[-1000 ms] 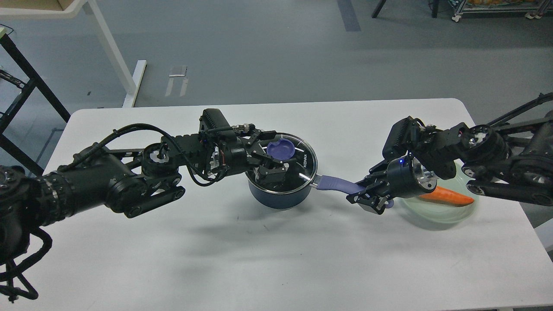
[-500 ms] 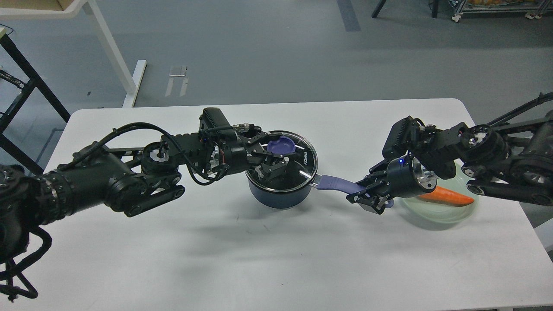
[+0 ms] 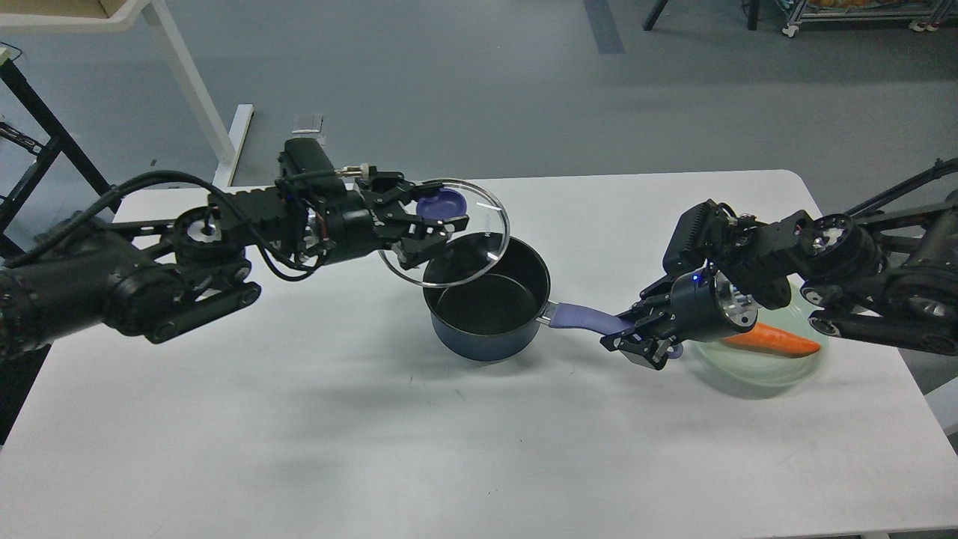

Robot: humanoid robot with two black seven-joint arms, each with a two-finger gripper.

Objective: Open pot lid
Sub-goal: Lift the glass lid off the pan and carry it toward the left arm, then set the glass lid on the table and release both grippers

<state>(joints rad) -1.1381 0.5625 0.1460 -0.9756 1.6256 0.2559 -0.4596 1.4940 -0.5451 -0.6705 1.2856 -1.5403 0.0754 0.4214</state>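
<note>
A dark blue pot (image 3: pixel 486 303) stands open at the table's middle, its inside black and empty. Its purple handle (image 3: pixel 582 317) points right. My left gripper (image 3: pixel 430 224) is shut on the purple knob (image 3: pixel 441 202) of the glass lid (image 3: pixel 471 247) and holds the lid tilted in the air, up and left of the pot. My right gripper (image 3: pixel 636 340) is shut on the far end of the pot's handle.
A pale green plate (image 3: pixel 756 367) with an orange carrot (image 3: pixel 778 340) lies at the right, partly under my right arm. The white table (image 3: pixel 374 434) has its far edge behind the lid. Table legs and a black frame stand on the floor at the far left.
My left gripper has lifted the lid off the pot and carried it up and to the left. The pot now shows open. The right arm has not moved.
</note>
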